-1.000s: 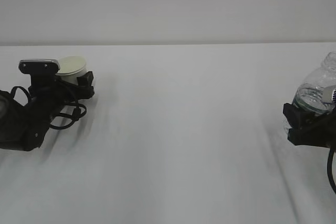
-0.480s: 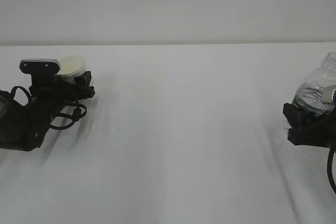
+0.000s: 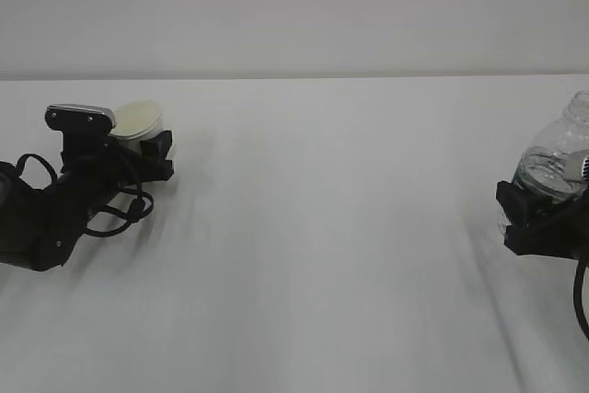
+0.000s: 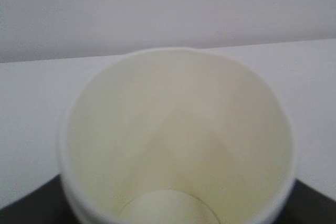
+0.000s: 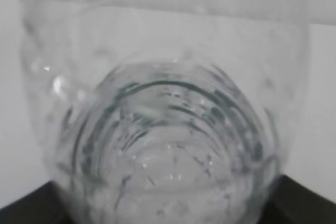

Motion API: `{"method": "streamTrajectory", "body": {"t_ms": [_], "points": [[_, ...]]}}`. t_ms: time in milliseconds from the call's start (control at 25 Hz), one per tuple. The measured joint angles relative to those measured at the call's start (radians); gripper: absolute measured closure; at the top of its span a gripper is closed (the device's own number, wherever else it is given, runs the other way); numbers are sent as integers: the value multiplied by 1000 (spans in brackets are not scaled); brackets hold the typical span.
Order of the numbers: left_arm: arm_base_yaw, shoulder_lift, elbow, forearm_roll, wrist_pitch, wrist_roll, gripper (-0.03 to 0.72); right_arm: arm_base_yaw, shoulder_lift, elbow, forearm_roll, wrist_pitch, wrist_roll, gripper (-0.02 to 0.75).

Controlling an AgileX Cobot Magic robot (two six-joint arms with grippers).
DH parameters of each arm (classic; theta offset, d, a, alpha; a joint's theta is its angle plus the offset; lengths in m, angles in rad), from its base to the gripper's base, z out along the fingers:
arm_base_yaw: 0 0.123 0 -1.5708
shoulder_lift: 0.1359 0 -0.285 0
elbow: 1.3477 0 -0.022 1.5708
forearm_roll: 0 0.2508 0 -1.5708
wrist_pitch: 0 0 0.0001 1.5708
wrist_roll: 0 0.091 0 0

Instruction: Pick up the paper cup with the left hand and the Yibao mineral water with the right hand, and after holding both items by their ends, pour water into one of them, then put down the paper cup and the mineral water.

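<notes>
White paper cup [image 3: 138, 121], at the exterior view's left, has just shifted rightward, gripped in the narrowed jaws of the left hand [image 3: 152, 149]: pickup underway. At the right edge, the right hand [image 3: 538, 218] clamps the Yibao mineral water [image 3: 557, 158], unmoved.

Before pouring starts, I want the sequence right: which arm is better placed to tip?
Right: its end effector grips the Yibao mineral water; the left end effector holds the empty paper cup.
</notes>
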Motion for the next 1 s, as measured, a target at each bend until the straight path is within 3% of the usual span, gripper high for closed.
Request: {"method": "streamTrajectory", "body": {"t_ms": [360, 1000], "points": [[0, -109, 112, 86, 6, -4, 202, 0, 0, 0, 0, 0, 0, 274], [17, -218, 213, 386, 10, -143, 221, 0, 0, 0, -18, 0, 0, 274]]}}
